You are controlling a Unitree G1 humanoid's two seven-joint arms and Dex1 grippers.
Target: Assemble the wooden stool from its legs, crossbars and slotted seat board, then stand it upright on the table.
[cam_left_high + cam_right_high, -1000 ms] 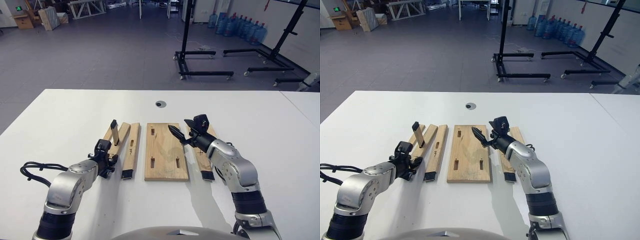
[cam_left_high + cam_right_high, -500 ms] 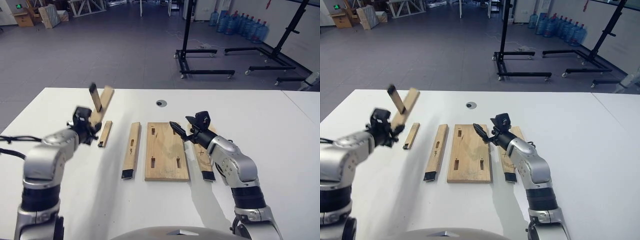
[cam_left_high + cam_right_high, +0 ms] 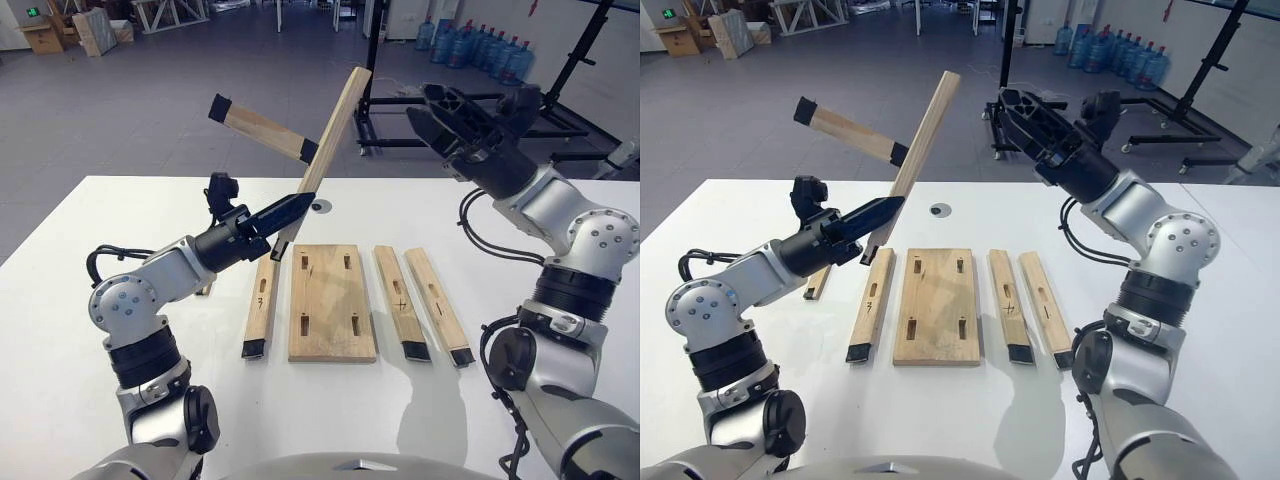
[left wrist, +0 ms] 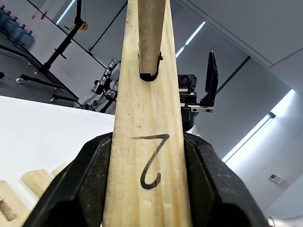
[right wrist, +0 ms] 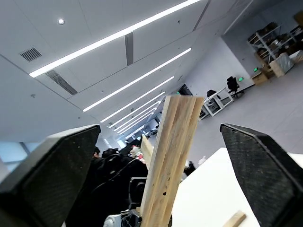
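Note:
My left gripper (image 3: 291,210) is shut on a wooden leg (image 3: 330,135) marked 2 (image 4: 150,166), held slanted high above the table. A crossbar (image 3: 262,130) with a black end cap sticks out of the leg's slot to the left. My right gripper (image 3: 418,101) hangs open in the air just right of the leg's top end, apart from it. The slotted seat board (image 3: 332,300) lies flat at the table's middle. One leg (image 3: 262,305) lies left of it and two legs (image 3: 398,300) (image 3: 440,305) lie to its right.
A short crossbar (image 3: 818,282) lies on the white table (image 3: 560,260) behind my left forearm. A round hole (image 3: 940,210) sits in the table beyond the board. Black metal stands (image 3: 400,110) are on the floor behind the table.
My left arm has lifted the leg with its crossbar off the table and swung it up toward the middle. My right arm has risen from the seat board to beside the leg's top.

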